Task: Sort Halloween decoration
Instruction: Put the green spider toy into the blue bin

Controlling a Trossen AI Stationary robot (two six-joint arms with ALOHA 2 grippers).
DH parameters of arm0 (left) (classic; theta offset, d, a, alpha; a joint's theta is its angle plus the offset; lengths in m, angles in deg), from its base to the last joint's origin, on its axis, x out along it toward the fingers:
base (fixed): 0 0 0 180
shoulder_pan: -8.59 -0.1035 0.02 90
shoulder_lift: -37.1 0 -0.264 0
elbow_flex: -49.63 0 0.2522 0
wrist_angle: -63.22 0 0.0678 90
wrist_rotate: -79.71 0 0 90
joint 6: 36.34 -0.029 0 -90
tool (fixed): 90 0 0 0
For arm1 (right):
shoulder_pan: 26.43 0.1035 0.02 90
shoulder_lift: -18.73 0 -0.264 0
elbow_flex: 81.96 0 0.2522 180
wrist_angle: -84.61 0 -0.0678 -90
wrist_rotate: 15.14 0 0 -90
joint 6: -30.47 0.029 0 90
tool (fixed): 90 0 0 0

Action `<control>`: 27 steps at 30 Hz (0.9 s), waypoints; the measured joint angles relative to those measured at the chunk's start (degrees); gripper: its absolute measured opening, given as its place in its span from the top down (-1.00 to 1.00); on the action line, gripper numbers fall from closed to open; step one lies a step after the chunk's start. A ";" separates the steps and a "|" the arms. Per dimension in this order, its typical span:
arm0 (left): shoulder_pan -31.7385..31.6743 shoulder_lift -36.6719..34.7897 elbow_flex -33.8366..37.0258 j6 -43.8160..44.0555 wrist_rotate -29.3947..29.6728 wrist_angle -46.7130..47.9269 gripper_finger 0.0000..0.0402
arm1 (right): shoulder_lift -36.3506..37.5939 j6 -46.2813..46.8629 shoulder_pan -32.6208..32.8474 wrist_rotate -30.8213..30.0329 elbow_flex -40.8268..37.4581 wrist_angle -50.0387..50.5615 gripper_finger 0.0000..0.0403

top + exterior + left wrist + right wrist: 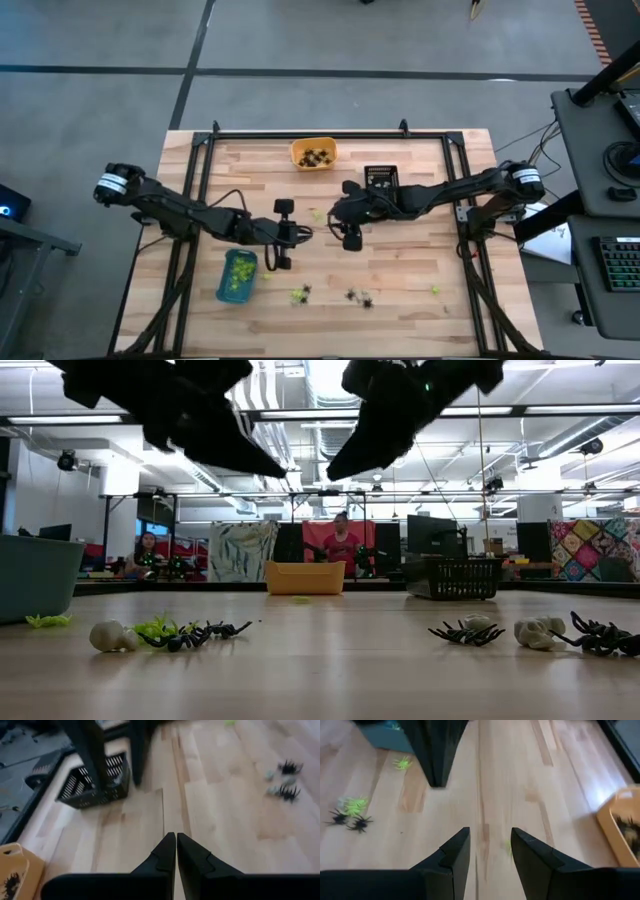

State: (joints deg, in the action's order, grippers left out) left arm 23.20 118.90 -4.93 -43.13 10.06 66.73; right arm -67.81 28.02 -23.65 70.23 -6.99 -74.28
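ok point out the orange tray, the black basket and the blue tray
orange tray [298, 152]: high view, on its left rim
black basket [380, 170]: high view, on its far rim
blue tray [222, 280]: high view, on its left wall

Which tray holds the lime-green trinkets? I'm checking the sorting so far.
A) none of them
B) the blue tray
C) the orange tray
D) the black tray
B: in the high view the blue tray is filled with lime-green trinkets, while the orange tray holds dark pieces and the black tray shows no green.
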 joint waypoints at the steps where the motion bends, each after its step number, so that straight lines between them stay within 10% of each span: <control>1: 0.14 -0.67 0.20 0.00 0.08 -0.64 1.00 | -0.38 -1.50 -0.17 0.10 -1.34 -2.79 0.33; 11: -0.11 -4.12 8.86 4.43 0.09 -10.55 1.00 | -5.17 -4.23 -3.71 0.11 -9.03 -22.17 0.33; 27: -1.26 -3.75 12.00 7.72 6.15 -15.52 1.00 | -11.66 -4.24 -6.12 0.00 -4.65 -19.69 0.25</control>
State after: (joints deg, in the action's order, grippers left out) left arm 21.93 115.16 7.07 -35.41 16.22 51.20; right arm -79.46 23.78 -29.78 70.24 -11.64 -93.97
